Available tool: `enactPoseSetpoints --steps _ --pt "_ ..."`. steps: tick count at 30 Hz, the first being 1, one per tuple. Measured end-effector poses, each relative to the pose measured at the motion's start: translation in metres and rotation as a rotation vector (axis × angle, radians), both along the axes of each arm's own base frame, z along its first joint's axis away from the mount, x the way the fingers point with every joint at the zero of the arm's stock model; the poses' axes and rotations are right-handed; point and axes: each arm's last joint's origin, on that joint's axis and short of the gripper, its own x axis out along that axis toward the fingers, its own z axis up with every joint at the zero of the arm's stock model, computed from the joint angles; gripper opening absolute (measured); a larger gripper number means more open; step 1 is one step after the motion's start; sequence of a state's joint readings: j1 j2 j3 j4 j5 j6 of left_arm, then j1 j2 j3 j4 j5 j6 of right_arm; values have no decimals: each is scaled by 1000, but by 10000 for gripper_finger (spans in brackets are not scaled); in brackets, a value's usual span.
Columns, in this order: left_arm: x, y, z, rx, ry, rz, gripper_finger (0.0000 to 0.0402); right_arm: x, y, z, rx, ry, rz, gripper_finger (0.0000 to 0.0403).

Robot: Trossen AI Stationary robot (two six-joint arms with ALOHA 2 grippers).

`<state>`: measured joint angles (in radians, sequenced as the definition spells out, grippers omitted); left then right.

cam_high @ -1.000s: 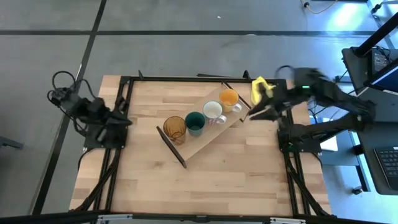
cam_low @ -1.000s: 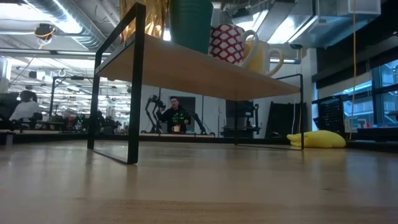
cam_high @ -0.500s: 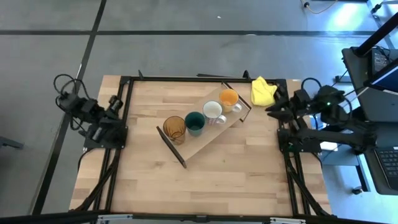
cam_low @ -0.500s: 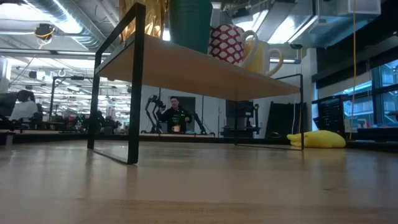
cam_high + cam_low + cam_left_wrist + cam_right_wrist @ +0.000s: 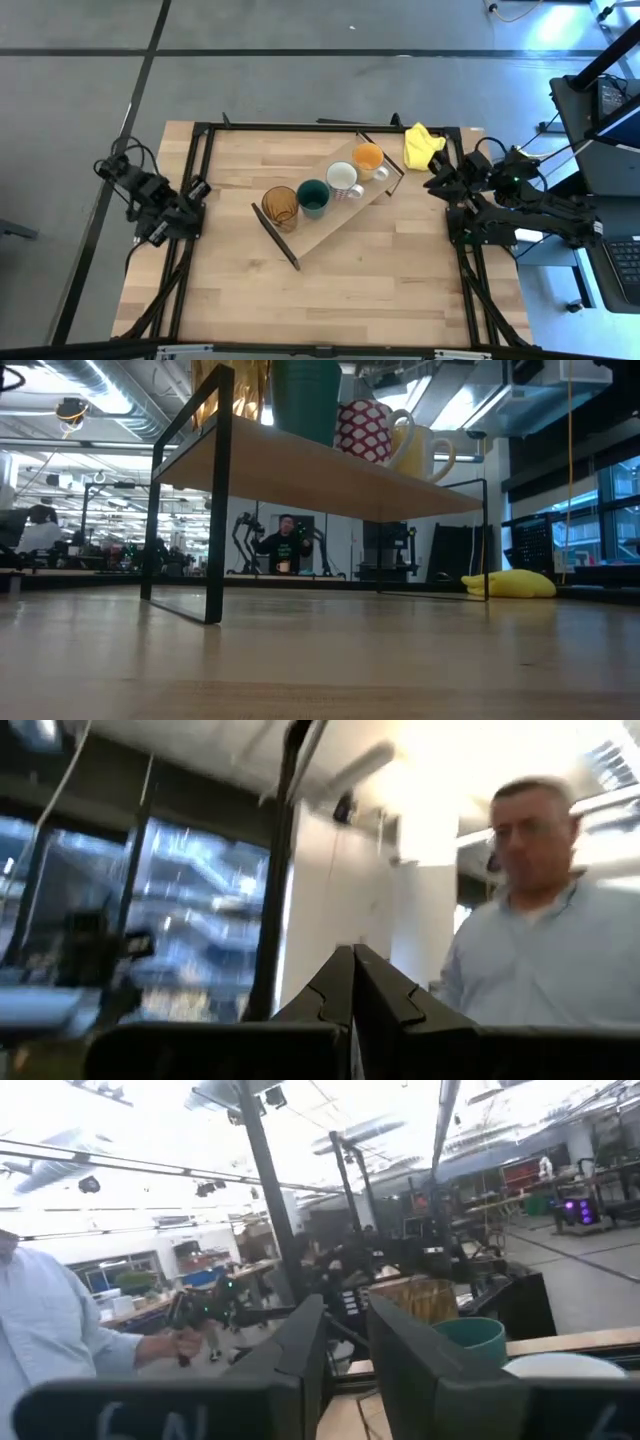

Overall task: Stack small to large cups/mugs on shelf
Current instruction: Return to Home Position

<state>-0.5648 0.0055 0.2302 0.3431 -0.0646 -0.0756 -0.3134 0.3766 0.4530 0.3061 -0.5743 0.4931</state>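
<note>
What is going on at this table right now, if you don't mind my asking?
Nothing is being handled at this moment. Four cups stand in a row on the shelf: the amber glass tumbler, the teal cup, the white mug and the orange mug. The left gripper, shut, sits at the left edge of the table, and the right gripper, open, at its right edge near the yellow cloth. Neither holds anything.
</note>
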Motion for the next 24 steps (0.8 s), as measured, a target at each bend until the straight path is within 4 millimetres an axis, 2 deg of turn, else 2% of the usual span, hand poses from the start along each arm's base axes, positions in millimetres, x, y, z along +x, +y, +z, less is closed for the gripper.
enactPoseSetpoints --steps 2,5,9,11,14,19,21,24 --pt "0 0 -3 -22 -37 12 0 -3 1 2 -6 -12 0 83" --pt "6 -1 -12 3 0 90 0 -10 3 8 -44 -52 -12 83" --pt "-1 3 2 74 -102 184 0 -15 2 8 -41 -1 -49 83" --pt "0 7 5 85 -23 290 0 -18 1 8 -14 28 -63 83" --pt "-6 18 18 1 122 456 0 -20 -1 9 9 33 -75 83" --pt "-20 20 42 120 -8 325 0 -21 -2 9 15 48 -50 83" --pt "-21 19 41 122 5 275 0 -21 -2 9 10 50 -43 83" --pt "-13 15 30 81 56 233 0 -21 -2 9 9 50 -48 83"
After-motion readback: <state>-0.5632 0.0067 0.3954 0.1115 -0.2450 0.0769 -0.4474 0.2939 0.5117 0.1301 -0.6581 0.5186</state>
